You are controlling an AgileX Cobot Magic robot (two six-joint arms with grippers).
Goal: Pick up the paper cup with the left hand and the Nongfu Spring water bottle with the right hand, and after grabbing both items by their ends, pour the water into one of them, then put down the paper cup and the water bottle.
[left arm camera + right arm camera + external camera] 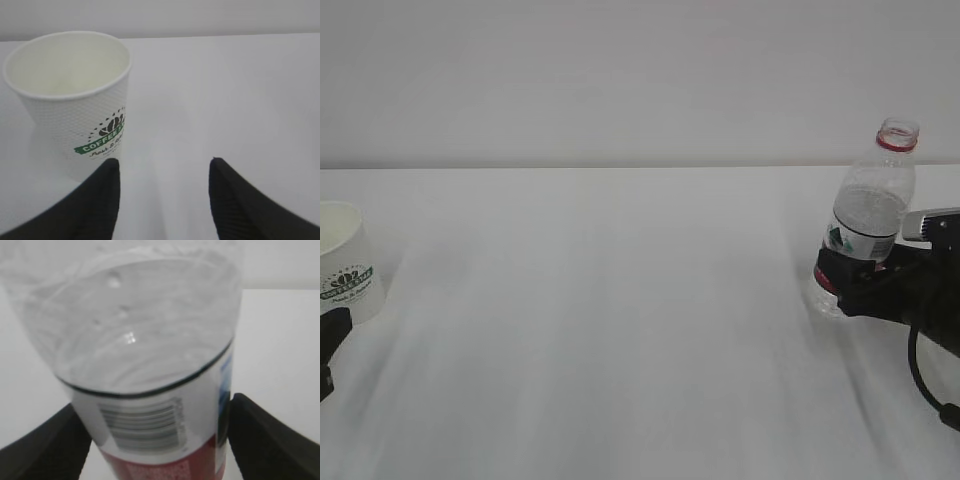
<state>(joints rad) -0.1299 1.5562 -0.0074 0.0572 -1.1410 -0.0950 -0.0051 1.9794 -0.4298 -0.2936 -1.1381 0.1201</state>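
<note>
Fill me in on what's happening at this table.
A two-armed robot is set up for pouring. The right tool has its fingers on either side of the uncapped water bottle at its label. The left tool is open, and the paper cup stands ahead and to the left of its gap, ungripped.

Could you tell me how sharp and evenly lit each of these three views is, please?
Exterior view: flat, even light, faint streaky shadows on the table, paper cup cut off at the left edge. Left wrist view: the cup's logo is fairly sharp, the dark fingers soft. Right wrist view: the water bottle fills the frame, its upper part blurred, only the barcode reasonably crisp.
</note>
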